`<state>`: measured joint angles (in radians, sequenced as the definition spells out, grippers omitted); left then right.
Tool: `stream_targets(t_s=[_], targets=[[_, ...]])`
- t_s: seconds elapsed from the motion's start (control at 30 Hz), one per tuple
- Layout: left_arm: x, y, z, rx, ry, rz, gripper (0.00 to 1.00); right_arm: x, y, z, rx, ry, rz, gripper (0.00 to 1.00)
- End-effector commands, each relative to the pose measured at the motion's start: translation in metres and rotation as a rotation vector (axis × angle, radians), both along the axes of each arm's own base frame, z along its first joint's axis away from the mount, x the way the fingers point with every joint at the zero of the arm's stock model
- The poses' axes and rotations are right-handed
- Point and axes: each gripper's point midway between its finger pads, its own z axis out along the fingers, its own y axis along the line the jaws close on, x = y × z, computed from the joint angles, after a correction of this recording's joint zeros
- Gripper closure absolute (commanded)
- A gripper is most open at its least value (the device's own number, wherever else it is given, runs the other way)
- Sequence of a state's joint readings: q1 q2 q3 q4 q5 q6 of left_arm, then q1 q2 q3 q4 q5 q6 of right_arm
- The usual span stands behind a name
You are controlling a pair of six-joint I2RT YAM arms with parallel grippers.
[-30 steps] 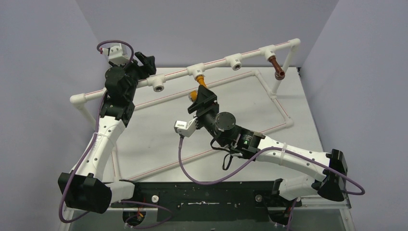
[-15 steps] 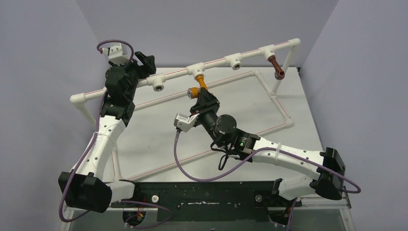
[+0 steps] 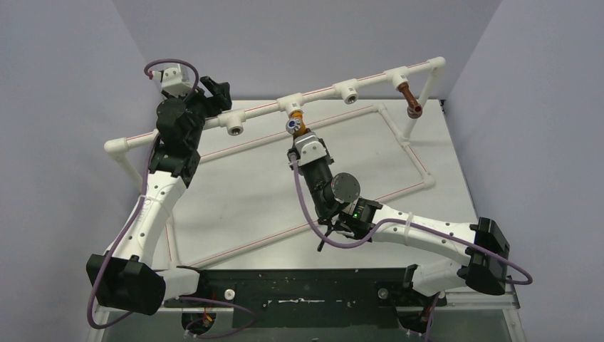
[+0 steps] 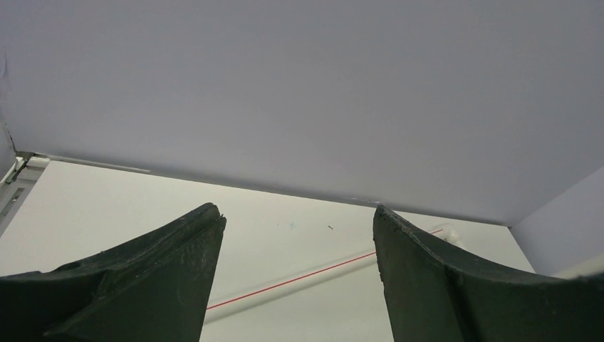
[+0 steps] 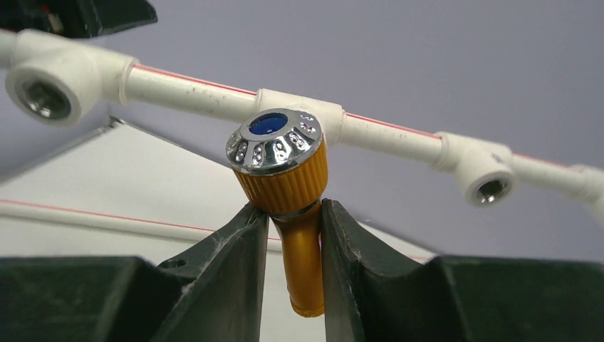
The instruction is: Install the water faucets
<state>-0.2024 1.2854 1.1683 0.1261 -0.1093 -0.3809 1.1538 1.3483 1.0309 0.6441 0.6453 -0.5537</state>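
The orange-yellow faucet (image 3: 295,126) hangs just below the middle tee socket (image 3: 291,105) of the white pipe frame, and its top end reaches that socket. My right gripper (image 3: 297,140) is shut on it. In the right wrist view the fingers (image 5: 246,242) clamp the orange neck (image 5: 303,249) under the ribbed knob with its round silver end (image 5: 273,140). The dark reddish-brown faucet (image 3: 408,97) hangs from the far right tee. My left gripper (image 3: 216,91) is open and empty above the left of the rail. Its view shows only the open gripper (image 4: 295,221), the table, a pipe and the grey walls.
Empty tee sockets sit on the rail left (image 3: 233,127) and right (image 3: 349,91) of the middle one; they also show in the right wrist view (image 5: 44,85) (image 5: 486,182). The frame's lower pipe loop (image 3: 420,171) lies on the table. Grey walls close the back and sides.
My right wrist has rolled while holding the orange-yellow faucet, so its camera housing swung from the left to the top. The faucet's silver end now faces up. The left arm has not moved.
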Motion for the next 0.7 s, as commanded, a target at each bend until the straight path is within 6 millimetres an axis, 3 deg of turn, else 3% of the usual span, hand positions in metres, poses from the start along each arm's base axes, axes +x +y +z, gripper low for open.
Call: stream_targets(t_s=[0.0, 0.33, 0.67], targets=[[-0.088, -0.039, -0.243, 0.189, 0.816, -0.248, 0.26, -0.007, -0.012, 0.023, 0.576, 0.142, 0.026, 1.0], [-0.089, -0.039, -0.241, 0.191, 0.81, -0.245, 0.26, -0.009, -0.021, 0.006, 1.221, 0.376, 0.068, 1.0], [-0.089, -0.043, -0.24, 0.186, 0.809, -0.26, 0.26, -0.017, -0.017, -0.011, 1.611, 0.58, 0.087, 1.0]])
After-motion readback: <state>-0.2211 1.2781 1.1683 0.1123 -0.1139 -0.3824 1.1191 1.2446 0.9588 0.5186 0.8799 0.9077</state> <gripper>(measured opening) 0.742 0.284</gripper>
